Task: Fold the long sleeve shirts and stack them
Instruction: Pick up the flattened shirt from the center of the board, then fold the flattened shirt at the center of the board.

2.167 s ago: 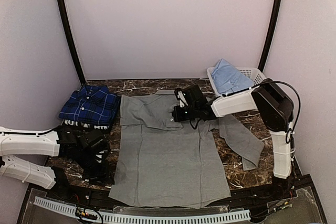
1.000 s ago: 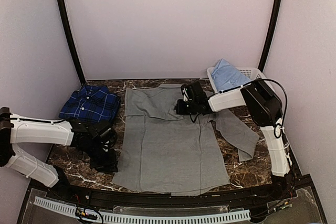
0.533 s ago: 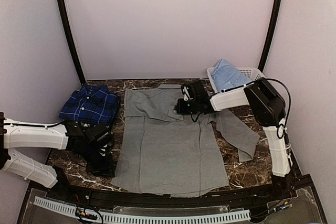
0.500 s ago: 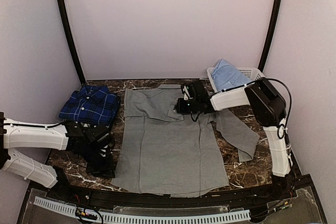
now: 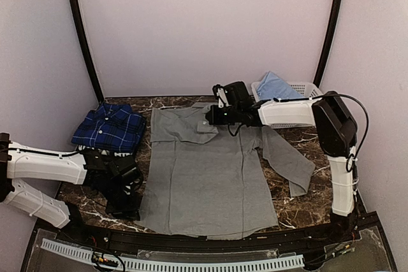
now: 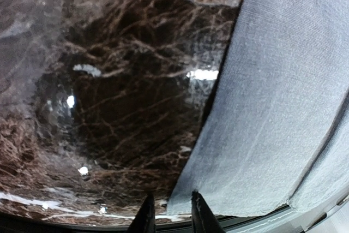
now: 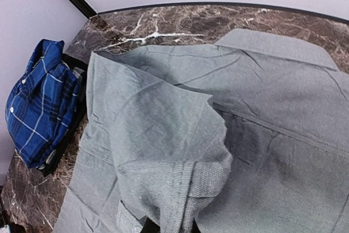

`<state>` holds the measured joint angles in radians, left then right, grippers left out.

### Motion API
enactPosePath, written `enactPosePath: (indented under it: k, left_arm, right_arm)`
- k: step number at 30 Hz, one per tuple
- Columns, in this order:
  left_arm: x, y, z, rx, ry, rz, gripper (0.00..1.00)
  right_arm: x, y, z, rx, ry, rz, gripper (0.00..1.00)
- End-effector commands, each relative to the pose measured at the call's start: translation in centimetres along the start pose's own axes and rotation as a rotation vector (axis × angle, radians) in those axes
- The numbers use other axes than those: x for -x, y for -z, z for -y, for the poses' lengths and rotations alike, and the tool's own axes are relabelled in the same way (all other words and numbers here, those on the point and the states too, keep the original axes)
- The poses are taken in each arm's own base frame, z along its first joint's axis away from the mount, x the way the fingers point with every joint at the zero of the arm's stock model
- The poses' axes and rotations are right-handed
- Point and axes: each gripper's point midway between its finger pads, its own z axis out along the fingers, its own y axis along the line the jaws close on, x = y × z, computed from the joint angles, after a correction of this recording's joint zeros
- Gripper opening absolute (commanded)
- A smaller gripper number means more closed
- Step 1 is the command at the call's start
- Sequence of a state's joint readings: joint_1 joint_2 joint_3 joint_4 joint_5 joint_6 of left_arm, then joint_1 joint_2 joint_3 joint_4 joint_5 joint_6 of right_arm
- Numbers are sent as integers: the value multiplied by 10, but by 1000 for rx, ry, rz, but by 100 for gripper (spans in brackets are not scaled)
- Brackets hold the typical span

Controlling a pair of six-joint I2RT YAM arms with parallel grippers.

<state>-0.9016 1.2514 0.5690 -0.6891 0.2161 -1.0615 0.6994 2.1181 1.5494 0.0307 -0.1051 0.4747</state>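
A plain grey long sleeve shirt (image 5: 204, 176) lies spread out in the middle of the marble table. My right gripper (image 5: 215, 118) hovers over its upper chest, shut on a bunched cuff (image 7: 180, 184) of the sleeve that is drawn across from the far-left shoulder. The other sleeve (image 5: 290, 164) trails off to the right. My left gripper (image 5: 131, 207) sits low at the shirt's near-left hem corner (image 6: 180, 205). Its fingertips (image 6: 197, 214) stand slightly apart, with the cloth flat below them. A folded navy plaid shirt (image 5: 108, 128) rests at far left. A light blue shirt (image 5: 275, 88) sits in the basket.
The white lattice basket (image 5: 307, 88) stands at the back right corner. A black rail (image 5: 191, 240) runs along the table's near edge, close to the grey shirt's hem. Curved black poles and pale walls close in the back and sides.
My right gripper has carried the grey cuff up and toward the back, over the collar area. My left gripper has slid a little nearer to the shirt's near-left corner.
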Motion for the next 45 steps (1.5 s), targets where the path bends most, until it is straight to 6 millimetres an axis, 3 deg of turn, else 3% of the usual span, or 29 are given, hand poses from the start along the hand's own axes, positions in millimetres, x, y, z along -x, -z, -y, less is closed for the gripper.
enactPosePath:
  k: [1, 11, 17, 25, 29, 35, 45]
  left_arm:
    - [-1, -9, -9, 56, 6, -4, 20]
    - [7, 4, -14, 73, 36, 70, 0]
    - [19, 29, -17, 67, 76, 185, 0]
    - [32, 53, 2, 19, -10, 264, 0]
    - [40, 72, 31, -74, -125, 307, 0]
    - [38, 97, 77, -208, -348, 309, 0]
    - [19, 108, 138, -394, -622, 205, 0]
  right_arm:
    - [43, 25, -45, 70, 79, 85, 0]
    - [92, 47, -87, 116, 189, 164, 0]
    - [124, 68, -112, 174, 260, 239, 0]
    - [169, 110, -135, 188, 338, 371, 0]
    - [180, 125, -123, 107, 365, 401, 0]
    - [193, 157, -86, -46, 385, 430, 0]
    - [174, 196, -42, -179, 364, 417, 0]
